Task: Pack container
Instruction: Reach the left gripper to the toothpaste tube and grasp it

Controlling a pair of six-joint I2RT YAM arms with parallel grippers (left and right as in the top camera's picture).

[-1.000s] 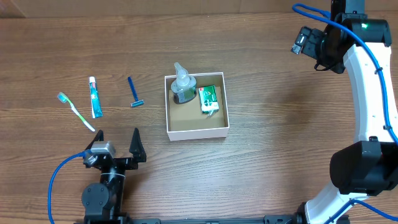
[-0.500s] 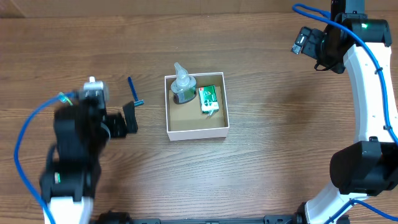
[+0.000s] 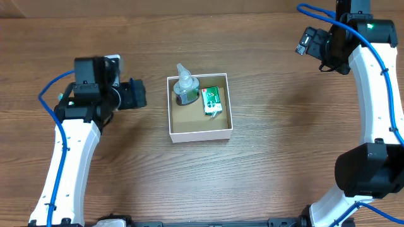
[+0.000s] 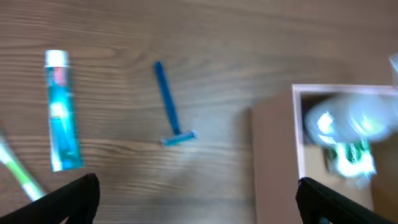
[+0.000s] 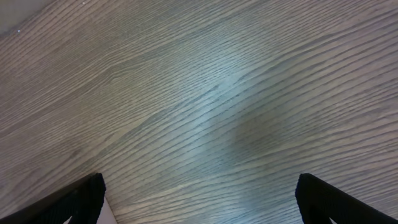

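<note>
The container (image 3: 199, 134), a white square box with a brown inside, stands mid-table and shows at the right of the left wrist view (image 4: 273, 155). It holds a clear pump bottle (image 3: 185, 89) and a green packet (image 3: 211, 101). My left gripper (image 3: 135, 95) hovers open and empty just left of the box. The left wrist view, between the open fingers (image 4: 199, 208), shows a blue razor (image 4: 169, 106), a toothpaste tube (image 4: 62, 112) and a green toothbrush (image 4: 17, 171) on the table. The arm hides these in the overhead view. My right gripper (image 5: 199, 208) is open and empty above bare wood at the far right (image 3: 314, 43).
The wooden table (image 3: 284, 145) runs to the right and in front of the box. The right arm's white links (image 3: 379, 94) stand along the right edge. A blue cable (image 3: 57, 164) hangs beside the left arm.
The left arm has moved level away from the front edge, over the toothbrush, toothpaste and razor, its gripper pointing at the box. The right arm has not moved.
</note>
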